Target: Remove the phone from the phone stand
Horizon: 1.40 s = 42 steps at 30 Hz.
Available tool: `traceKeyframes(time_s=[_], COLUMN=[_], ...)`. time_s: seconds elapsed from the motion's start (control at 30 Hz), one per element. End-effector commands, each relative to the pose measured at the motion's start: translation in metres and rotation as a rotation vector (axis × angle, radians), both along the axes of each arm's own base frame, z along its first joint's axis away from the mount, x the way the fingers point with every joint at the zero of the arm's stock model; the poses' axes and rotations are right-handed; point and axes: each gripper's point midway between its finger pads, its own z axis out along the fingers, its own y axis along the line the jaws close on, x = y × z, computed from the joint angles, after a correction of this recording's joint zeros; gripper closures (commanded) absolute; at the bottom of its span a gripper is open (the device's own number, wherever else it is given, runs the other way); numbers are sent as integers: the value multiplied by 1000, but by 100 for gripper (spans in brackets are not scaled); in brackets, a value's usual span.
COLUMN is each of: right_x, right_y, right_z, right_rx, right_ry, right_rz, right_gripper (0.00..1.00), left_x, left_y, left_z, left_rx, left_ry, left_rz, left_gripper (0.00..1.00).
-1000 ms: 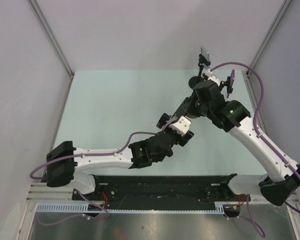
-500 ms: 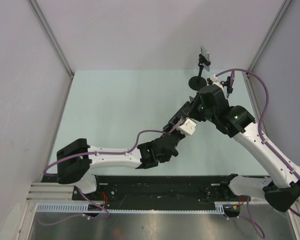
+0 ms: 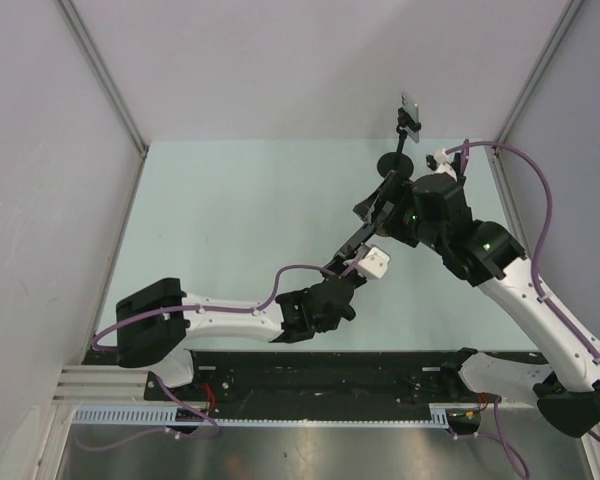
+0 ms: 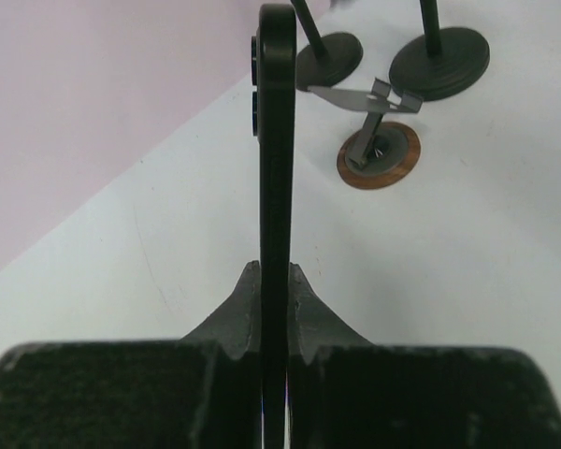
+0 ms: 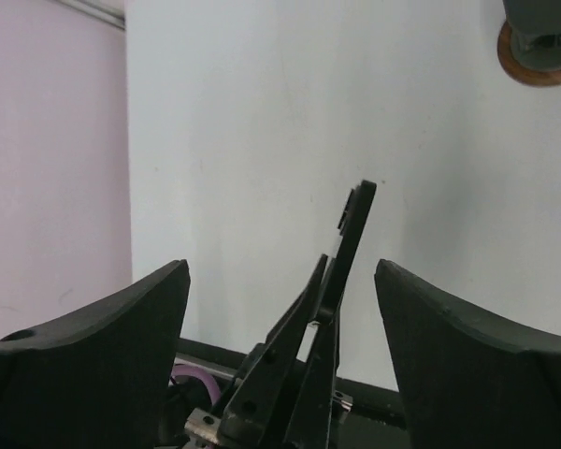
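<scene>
Our left fingers (image 4: 232, 323) are closed tight on the phone (image 4: 277, 140), pinching one end of it. From the left wrist we see the phone edge-on, a thin dark slab that rises straight out of the grip, with two small buttons on its side near the far end.

Our right fingers (image 5: 122, 318) are spread wide. In the right wrist view the phone stands in the gap between them with the left fingers clamped on its lower end, and it touches neither right finger. The right fingers hold nothing.

The phone is off the stand (image 3: 397, 164) and up in the air above the pale worktop (image 3: 230, 230), carried by the left arm alone. From above, the two wrists meet right of the middle of the worktop, with the phone slanting between them.

The stand is on the worktop, below the right fingers. It has a round brown base and a bent grey metal clip, and the clip is bare.

Past the phone in the left wrist view we see two round black bases with poles. Near them a brown disc (image 4: 379, 154) lies flat on the worktop with a bent grey metal clip on it. The disc is the base of the phone stand.
</scene>
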Motion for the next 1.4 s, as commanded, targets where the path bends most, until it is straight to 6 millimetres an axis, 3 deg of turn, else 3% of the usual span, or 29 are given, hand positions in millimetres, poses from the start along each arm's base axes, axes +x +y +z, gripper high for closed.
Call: traceKeyframes(time_s=[0.0,0.07,0.27,0.4,0.43,0.5,0.53,0.57,0.6,0.63,0.7,0.8,0.87,0.93,0.97,1.0,1.07,1.1,1.17,1.2,1.37], right_x=[1,2,-4,-15,-16,-21,-22,-22,-22,-22,-20,-12,-9,-5,-4,1,5,7,11,11,12], right_y=[-6,-12,-39,-59,-62,-67,-67,-68,-67,-65,-61,-53,-47,-41,-36,-33,-28,-26,-18,-16,2], right_z=[37,41,54,58,51,54,46,44,47,42,41,28,25,19,16,10,9,7,3,1,-16], right_rx=[43,40,-18,-73,-90,-103,-116,-118,-117,-124,-136,-159,-160,-178,-180,-195,-194,-196,-192,-196,-218], right_ry=[-135,-155,-235,-294,-292,-337,-335,-342,-365,-364,-384,-399,-404,-404,-404,-393,-396,-392,-384,-381,-360], right_rz=[18,13,-15,-36,-34,-25,-20,-15,-7,6,34,68,87,117,137,146,155,155,166,169,204], right_gripper=[6,0,0,0,0,0,0,0,0,0,0,0,0,0,0,0,0,0,1,1,2], left_x=[-6,-8,-7,2,11,11,24,29,27,40,44,76,87,102,109,122,131,141,148,157,179], left_y=[6,8,17,34,49,53,74,82,83,104,113,157,174,197,205,224,232,247,249,261,282], left_z=[34,31,11,1,0,0,-3,-3,-4,-4,-4,-4,-15,-11,-22,-20,-37,-39,-41,-60,-84], left_rx=[-205,-227,-283,-367,-389,-459,-477,-501,-503,-514,-523,-577,-581,-614,-625,-650,-664,-679,-690,-710,-851], left_ry=[9,28,173,302,327,405,421,441,476,483,530,569,625,651,686,679,748,749,779,825,966], left_rz=[-10,-24,-69,-77,-58,-110,-73,-65,-114,-75,-123,-91,-68,-77,-65,-31,-56,-39,-92,-71,-119], left_gripper=[100,99,100,100,100,100,100,100,99,100,100,100,100,100,100,99,100,100,100,100,100])
